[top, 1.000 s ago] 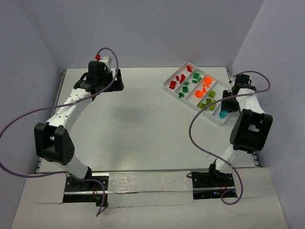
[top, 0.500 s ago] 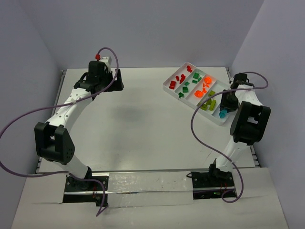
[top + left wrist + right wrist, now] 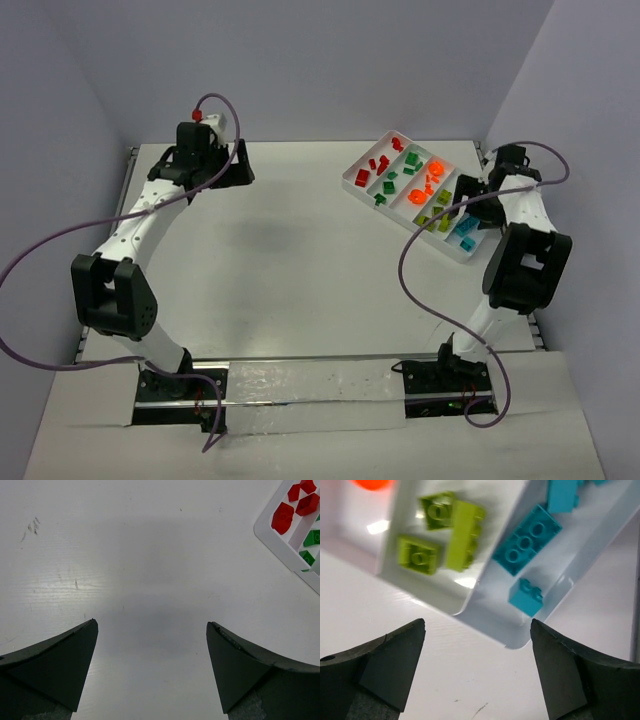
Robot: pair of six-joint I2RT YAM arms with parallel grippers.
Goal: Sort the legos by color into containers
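Observation:
The white tray (image 3: 349,180) of containers lies at the far right of the table. Its long compartments hold the legos by color: red (image 3: 378,163), green (image 3: 395,180), orange (image 3: 430,175), yellow-green (image 3: 435,212) and cyan (image 3: 465,232). My right gripper (image 3: 463,203) hovers open over the tray's cyan end. In the right wrist view the right gripper (image 3: 478,622) is empty, above the tray's corner (image 3: 510,639), with cyan bricks (image 3: 526,540) and yellow-green bricks (image 3: 462,535) beyond. My left gripper (image 3: 240,168) is far left of the tray; in its wrist view it (image 3: 151,624) stands open over bare table.
The tray's near-left corner (image 3: 265,535) with red bricks (image 3: 282,517) and green bricks (image 3: 312,537) shows at the top right of the left wrist view. Grey walls close in the table at the back and both sides.
My right gripper has opened and moved farther along the tray's cyan end; more cyan bricks now show in the end compartment. The left wrist has shifted slightly.

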